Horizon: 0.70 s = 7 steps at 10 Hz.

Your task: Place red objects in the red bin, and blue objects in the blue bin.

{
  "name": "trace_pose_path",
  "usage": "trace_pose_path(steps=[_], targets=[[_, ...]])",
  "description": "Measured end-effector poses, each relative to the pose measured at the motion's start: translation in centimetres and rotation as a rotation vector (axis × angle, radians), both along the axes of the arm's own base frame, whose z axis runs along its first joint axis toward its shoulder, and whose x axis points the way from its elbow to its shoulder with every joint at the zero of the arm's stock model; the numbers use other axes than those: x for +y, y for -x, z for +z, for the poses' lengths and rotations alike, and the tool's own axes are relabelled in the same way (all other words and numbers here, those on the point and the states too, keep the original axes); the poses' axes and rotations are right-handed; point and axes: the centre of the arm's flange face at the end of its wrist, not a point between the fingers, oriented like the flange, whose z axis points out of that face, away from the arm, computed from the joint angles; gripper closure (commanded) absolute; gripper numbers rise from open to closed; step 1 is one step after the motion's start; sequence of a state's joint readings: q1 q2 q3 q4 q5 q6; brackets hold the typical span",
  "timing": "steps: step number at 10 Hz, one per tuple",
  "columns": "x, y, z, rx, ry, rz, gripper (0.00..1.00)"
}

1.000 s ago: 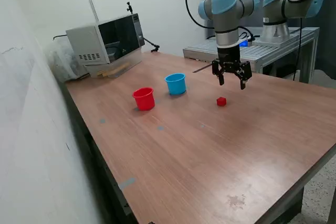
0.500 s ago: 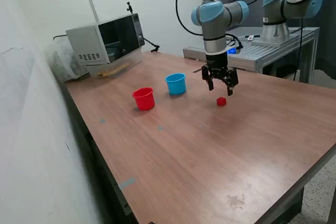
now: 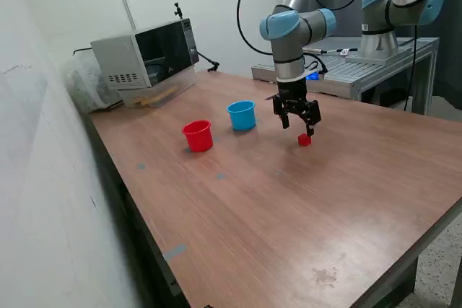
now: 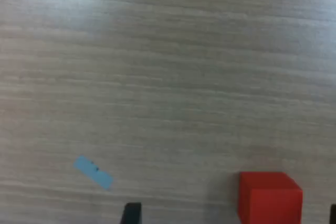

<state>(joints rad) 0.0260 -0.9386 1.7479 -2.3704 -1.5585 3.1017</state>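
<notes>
red cube [image 3: 304, 139]: on table [image 3: 303, 207], well apart from both cups, ungrasped; also in wrist view [image 4: 270, 196]
gripper [image 3: 297, 121]: fingers spread, empty; shifted toward cube since a second ago, now just above it
red cup [image 3: 198, 135]: target, beside blue cup [image 3: 242, 115]
stage: pre-grasp, likely descent next

Your arm reaches down, wrist vertical.
Your gripper [image 3: 297, 122] points straight down, fingers [image 3: 311, 120] spread apart, holding nothing.
</notes>
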Motion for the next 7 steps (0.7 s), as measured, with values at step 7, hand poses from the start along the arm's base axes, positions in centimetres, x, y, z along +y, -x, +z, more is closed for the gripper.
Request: trace_pose_path(steps=[7], targets=[[-0.91,-0.32,-0.32,-0.004,0.001,0.015,0.00]])
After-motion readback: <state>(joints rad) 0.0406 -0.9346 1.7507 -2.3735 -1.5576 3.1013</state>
